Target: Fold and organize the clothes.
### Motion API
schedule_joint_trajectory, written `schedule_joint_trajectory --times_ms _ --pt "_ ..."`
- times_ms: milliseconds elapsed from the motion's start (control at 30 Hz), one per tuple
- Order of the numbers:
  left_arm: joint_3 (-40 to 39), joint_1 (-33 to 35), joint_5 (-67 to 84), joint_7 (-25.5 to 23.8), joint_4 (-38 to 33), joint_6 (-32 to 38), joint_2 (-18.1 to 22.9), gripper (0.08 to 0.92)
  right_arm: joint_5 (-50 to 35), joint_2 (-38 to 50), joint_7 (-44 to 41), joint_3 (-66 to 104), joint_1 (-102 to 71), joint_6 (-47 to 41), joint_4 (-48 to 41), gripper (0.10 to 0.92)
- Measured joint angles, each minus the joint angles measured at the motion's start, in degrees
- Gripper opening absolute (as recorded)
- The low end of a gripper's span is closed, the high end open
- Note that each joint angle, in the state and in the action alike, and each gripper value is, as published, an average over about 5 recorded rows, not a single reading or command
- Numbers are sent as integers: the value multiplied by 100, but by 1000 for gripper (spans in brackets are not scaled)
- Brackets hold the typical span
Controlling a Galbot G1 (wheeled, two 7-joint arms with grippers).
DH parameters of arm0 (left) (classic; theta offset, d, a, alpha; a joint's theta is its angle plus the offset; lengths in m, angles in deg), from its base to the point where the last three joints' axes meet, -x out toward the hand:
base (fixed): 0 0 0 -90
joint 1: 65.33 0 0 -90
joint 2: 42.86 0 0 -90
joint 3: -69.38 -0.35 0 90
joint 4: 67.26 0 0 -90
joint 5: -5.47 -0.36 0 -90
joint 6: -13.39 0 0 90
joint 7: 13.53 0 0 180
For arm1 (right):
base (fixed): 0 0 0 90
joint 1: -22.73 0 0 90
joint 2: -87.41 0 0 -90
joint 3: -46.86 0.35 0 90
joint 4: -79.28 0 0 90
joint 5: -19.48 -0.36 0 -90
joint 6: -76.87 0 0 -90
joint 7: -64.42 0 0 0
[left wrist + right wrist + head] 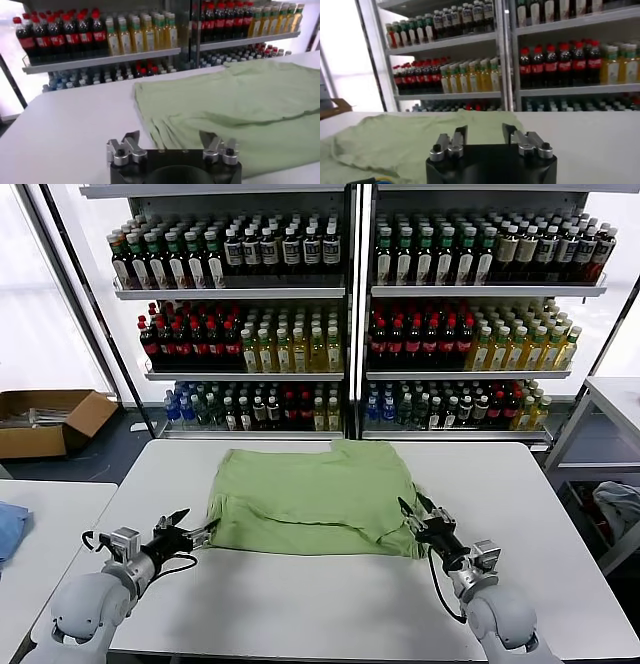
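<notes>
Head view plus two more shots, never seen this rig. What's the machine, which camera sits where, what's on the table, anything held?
It is a two-armed robot. The head view looks down from its head at a white table. The other two pictures come from cameras on its wrists, each looking out past its own fingers. On the table lies a light green shirt, partly folded. The left gripper sits at the shirt's left edge, the right gripper at its right edge. Both are open and hold nothing. Behind the table stand shelves of bottled drinks; a cardboard box sits on the floor to the left.
</notes>
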Motion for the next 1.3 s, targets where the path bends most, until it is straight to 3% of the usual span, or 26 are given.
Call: schedule_joint_trajectory --times_ms 200,367,567,1100,1200,1300 --pt "-36 78 -49 36 60 24 138 822 208 -16 32 11 -424 -78 180 808" --pt "-53 71 -52 54 154 26 193 823 397 -48 35 -49 -594 -105 199 815" --pt "-53 75 -35 28 244 32 223 743 518 -47 54 -102 -658 -116 189 679" --pt "-50 136 -3 -82 314 58 252 268 593 -5 42 -96 -776 -110 146 185" --pt "-51 156 19 -82 297 52 227 183 585 14 29 -97 -813 -130 170 120" --pt "-45 194 42 -70 261 44 194 124 566 46 8 -90 -879 -157 212 106"
